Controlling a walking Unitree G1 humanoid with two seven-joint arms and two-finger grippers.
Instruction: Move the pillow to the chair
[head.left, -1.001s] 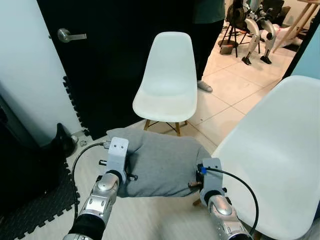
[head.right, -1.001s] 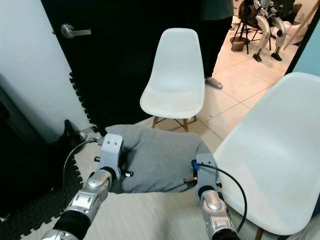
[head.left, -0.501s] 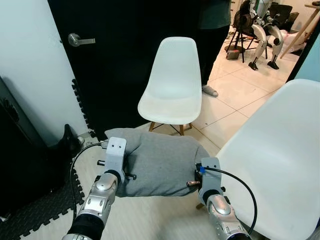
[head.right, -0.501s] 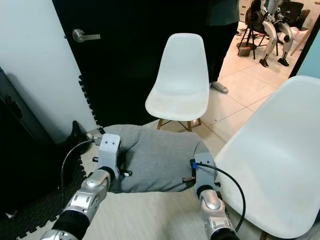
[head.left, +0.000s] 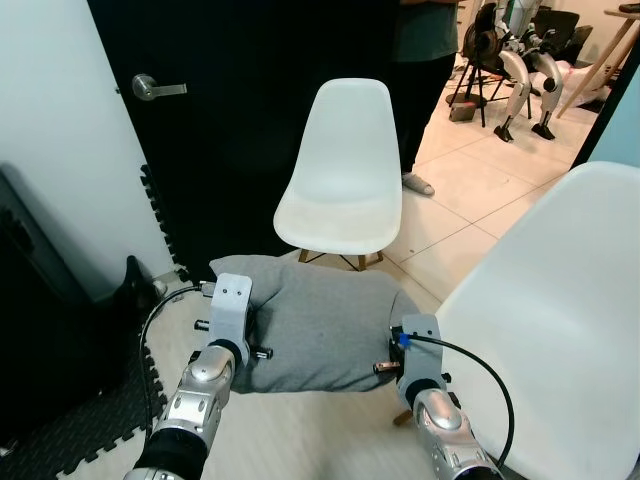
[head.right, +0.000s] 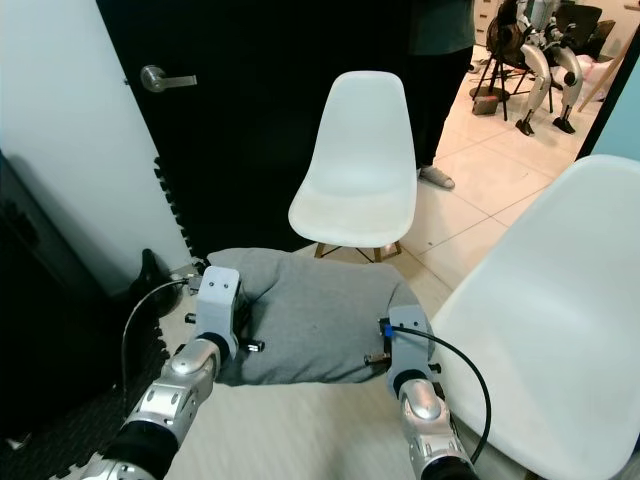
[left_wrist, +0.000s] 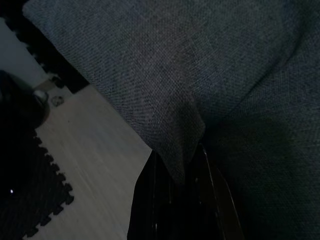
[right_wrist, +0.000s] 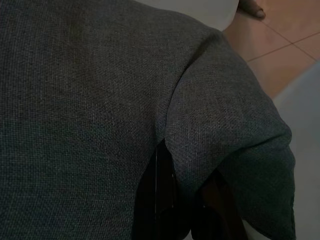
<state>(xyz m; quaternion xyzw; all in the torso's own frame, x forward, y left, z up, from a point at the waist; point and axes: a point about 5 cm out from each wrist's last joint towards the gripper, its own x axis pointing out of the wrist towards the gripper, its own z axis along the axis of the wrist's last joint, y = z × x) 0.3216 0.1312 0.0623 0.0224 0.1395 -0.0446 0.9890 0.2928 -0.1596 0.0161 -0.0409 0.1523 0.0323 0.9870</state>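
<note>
You're over pale wood floor (head.left: 300, 440), with tile floor (head.left: 480, 180) beyond, a black door (head.left: 250, 120) and black foam mats (head.left: 90, 420) to your left. A white chair (head.left: 343, 170) stands straight ahead; another white chair (head.left: 560, 320) sits close on your right. The pillow (head.left: 315, 320), plain grey woven fabric, hangs between your arms: left gripper (left_wrist: 177, 200) jaws clamped on its left edge, right gripper (right_wrist: 182, 200) jaws clamped on its right. No readable writing anywhere.

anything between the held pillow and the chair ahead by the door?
Nothing: in the left eye view, bare floor separates the grey pillow from the white chair; its front legs stand just beyond the pillow's far edge.
</note>
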